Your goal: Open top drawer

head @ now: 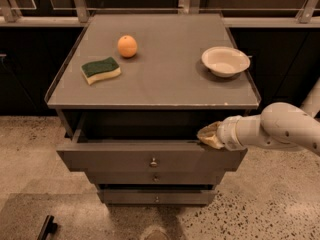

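Grey metal cabinet (160, 79) mid-view, flat top. Top drawer (115, 158) sits pulled partway out under that top, dark gap behind its front. White arm (280, 129) enters from the right. Gripper (209, 135) at the drawer front's upper edge, right end, touching it; clenched shut. On top: white bowl (225, 60) right, green/yellow sponge (100, 70) left, orange (127, 46) just behind sponge. Silver knob (153, 161) at drawer-front centre.
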Controlling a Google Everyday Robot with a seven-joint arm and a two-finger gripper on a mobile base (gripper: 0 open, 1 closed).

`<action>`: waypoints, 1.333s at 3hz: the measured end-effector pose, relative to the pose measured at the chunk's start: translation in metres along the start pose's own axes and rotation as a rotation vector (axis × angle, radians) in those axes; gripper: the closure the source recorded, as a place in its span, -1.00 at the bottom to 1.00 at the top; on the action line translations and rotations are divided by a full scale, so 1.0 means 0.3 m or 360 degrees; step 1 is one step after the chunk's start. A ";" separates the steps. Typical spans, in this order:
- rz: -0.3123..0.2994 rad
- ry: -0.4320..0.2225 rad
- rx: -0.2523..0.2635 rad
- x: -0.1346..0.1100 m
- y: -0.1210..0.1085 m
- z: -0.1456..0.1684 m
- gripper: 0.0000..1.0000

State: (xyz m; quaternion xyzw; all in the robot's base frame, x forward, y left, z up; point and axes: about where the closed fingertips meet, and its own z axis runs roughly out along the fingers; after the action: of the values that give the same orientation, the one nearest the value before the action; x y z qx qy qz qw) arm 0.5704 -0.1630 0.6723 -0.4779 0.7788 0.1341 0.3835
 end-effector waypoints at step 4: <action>0.0024 -0.0143 -0.0169 -0.017 0.171 -0.030 1.00</action>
State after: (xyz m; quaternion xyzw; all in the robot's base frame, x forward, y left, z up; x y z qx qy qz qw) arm 0.5241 -0.1389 0.6738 -0.4851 0.7562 0.1993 0.3913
